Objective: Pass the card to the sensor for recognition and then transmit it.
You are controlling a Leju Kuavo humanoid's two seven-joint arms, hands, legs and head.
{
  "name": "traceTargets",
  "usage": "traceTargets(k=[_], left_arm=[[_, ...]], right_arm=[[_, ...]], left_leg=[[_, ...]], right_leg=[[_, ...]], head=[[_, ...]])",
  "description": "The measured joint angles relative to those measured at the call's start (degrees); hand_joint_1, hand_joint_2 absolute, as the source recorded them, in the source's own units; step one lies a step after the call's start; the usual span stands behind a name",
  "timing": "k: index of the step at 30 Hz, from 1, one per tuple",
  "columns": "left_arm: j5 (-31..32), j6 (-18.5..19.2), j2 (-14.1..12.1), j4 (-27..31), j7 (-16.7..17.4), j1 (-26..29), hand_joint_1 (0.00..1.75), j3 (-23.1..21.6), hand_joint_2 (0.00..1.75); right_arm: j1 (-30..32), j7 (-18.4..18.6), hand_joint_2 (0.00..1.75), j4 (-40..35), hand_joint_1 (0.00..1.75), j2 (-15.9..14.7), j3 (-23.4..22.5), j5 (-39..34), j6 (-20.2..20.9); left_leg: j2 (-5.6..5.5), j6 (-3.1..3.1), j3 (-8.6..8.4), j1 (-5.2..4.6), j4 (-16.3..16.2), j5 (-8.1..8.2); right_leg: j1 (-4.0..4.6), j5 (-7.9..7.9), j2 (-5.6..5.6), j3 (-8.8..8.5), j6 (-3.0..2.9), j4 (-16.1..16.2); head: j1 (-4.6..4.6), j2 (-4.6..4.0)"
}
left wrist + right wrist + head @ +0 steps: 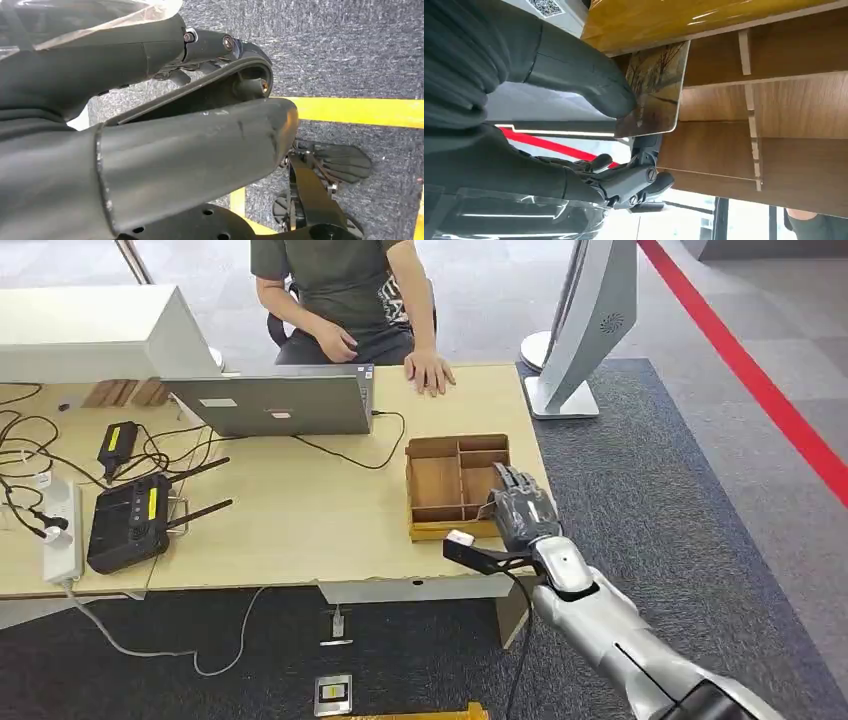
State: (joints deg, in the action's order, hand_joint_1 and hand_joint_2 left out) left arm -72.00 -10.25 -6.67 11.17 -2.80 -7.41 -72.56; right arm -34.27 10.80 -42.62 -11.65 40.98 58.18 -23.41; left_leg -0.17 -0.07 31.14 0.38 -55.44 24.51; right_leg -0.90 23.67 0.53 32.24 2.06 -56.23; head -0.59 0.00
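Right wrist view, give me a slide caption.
Right robot hand pinches a card over the wooden divided tray.

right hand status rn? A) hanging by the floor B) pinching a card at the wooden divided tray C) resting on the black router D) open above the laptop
B: the right wrist view shows the right hand pinching the card with its thumb on the card's face, right at the wooden tray; the head view puts that hand at the tray's near right compartment.
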Motion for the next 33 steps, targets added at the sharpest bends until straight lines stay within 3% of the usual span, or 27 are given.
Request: traceTargets(k=[17, 22, 33], left_arm=[[-0.1, 0.0, 0.0, 0.0, 0.0, 0.0, 0.00, 0.0, 0.00], [0.1, 0.0, 0.0, 0.0, 0.0, 0.0, 0.00, 0.0, 0.00], [0.5, 0.0, 0.0, 0.0, -0.5, 0.0, 0.00, -0.4, 0.00]], right_arm=[[0.6, -0.1, 1.75, -1.0, 1.75, -0.1, -0.1, 0.2, -1.5], [0.6, 1.2, 1.75, -5.3, 1.75, -1.1, -0.8, 2.0, -1.4], [-2.5, 2.8, 1.75, -17.3, 1.75, -2.0, -1.8, 8.7, 4.2]], left_leg=[[0.00, 0.00, 0.01, 0.00, 0.0, 0.00], [0.00, 0.00, 0.02, -0.01, 0.0, 0.00], [0.00, -0.01, 0.00, 0.00, 0.0, -0.01]], right_leg=[[0.00, 0.00, 0.00, 0.00, 0.00, 0.0], [-0.01, 0.00, 0.00, 0.00, 0.00, 0.0], [0.00, -0.02, 0.00, 0.00, -0.01, 0.0]], head=[[0.00, 0.00], [0.02, 0.00], [0.02, 0.00]])
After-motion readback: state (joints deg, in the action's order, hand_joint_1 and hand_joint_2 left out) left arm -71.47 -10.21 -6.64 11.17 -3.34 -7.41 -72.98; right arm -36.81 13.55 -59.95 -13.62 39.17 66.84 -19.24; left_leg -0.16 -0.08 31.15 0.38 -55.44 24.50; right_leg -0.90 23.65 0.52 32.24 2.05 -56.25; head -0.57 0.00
